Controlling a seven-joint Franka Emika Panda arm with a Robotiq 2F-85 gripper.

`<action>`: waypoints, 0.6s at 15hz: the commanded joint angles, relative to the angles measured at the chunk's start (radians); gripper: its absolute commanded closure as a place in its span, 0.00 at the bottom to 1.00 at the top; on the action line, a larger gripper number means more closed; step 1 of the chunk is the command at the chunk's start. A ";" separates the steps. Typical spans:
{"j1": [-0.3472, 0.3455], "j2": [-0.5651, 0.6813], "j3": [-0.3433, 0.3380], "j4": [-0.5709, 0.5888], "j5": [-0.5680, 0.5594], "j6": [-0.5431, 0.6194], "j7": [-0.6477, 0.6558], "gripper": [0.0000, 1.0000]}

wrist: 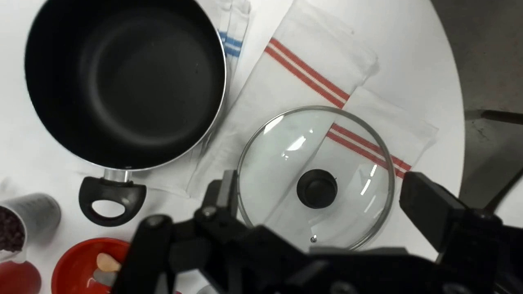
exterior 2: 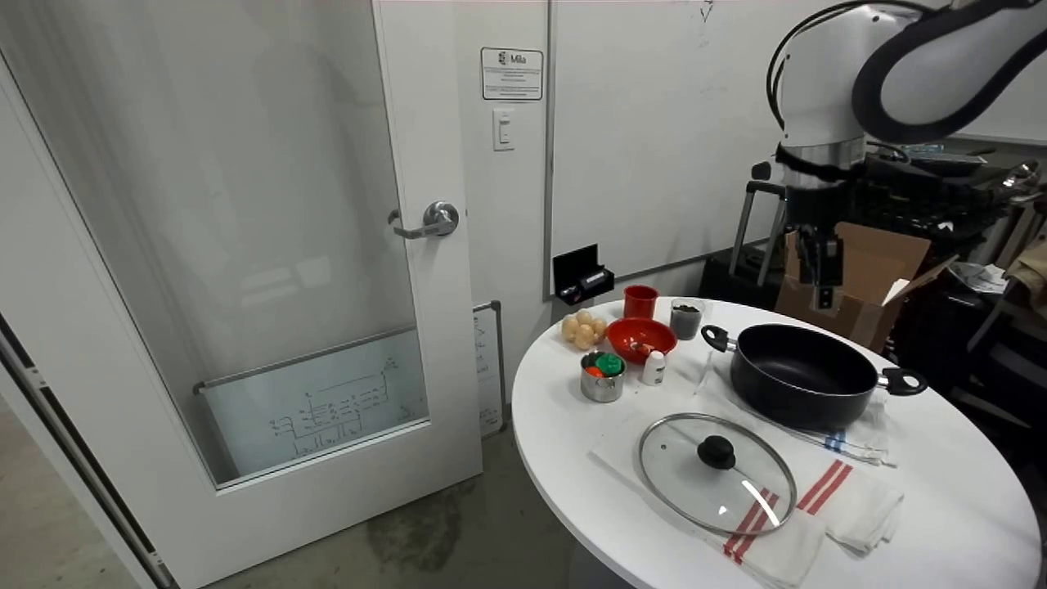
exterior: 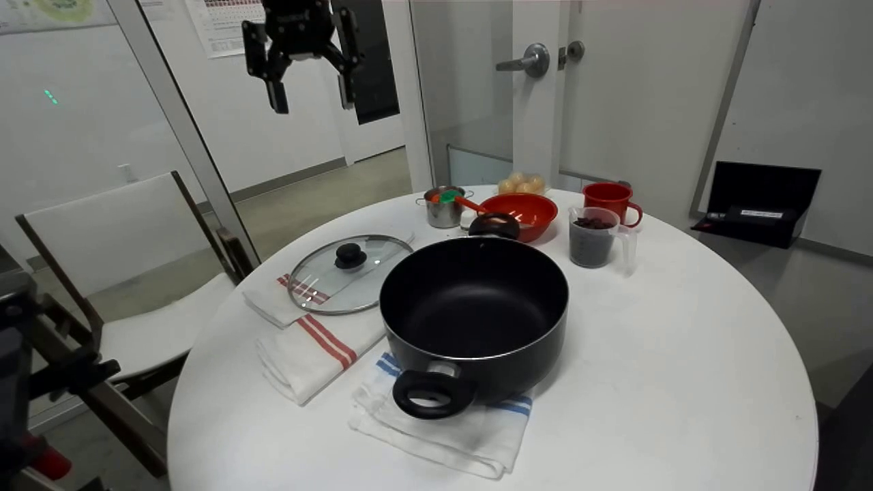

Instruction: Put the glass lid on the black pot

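- Gripper: spread wide, holding nothing, high up; descend slowly with the knob midway between the fingers.
- Lid: lies knob up on red-striped cloth; pinch the knob low and evenly, so it rises level.
- Pot: uncovered, near the lid but apart; lift well clear of its rim before crossing.

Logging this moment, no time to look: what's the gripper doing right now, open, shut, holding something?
Gripper: open, holding nothing; the glass lid lies below, out of its grip.
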 commanded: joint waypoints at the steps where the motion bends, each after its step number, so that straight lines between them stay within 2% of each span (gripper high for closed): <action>1: 0.010 0.148 0.003 0.087 -0.073 0.118 -0.033 0.00; 9: 0.045 0.403 -0.004 0.218 -0.203 0.322 -0.062 0.00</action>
